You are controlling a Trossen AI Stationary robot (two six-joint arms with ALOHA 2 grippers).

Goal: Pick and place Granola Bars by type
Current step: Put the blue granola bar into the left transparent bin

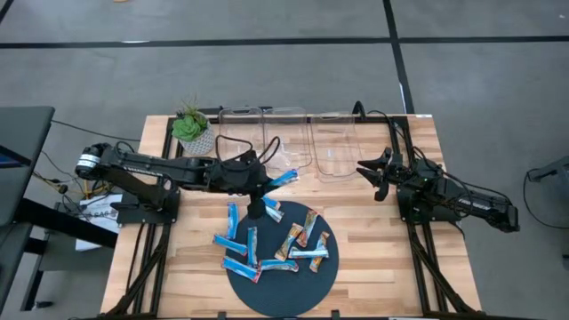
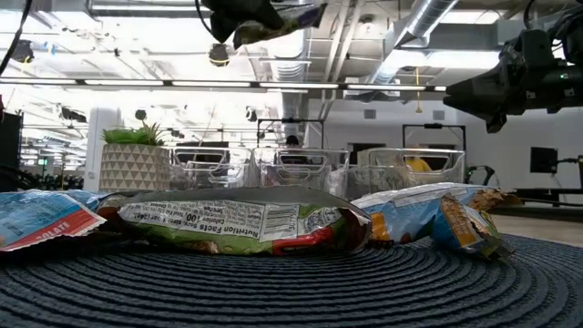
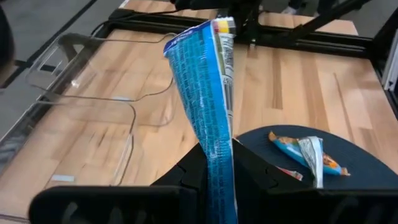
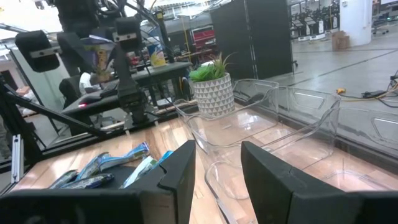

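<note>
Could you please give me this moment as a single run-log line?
left pincer: shut on blue granola bar, raised near clear bins | right pincer: open, waiting by right bin | remaining bars: mostly on dark mat

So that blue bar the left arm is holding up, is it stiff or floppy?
Probably fairly stiff: the blue bar stands straight out of the left gripper, whose jaws pinch one end. Likely light too, as that small pinch carries it. Its crinkled foil wrapper may be slippery.

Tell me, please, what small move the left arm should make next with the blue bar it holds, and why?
Probably carry it on over a clear bin. The left tool is shut on a blue granola bar, lifted off the mat, with the bins just beyond.
</note>
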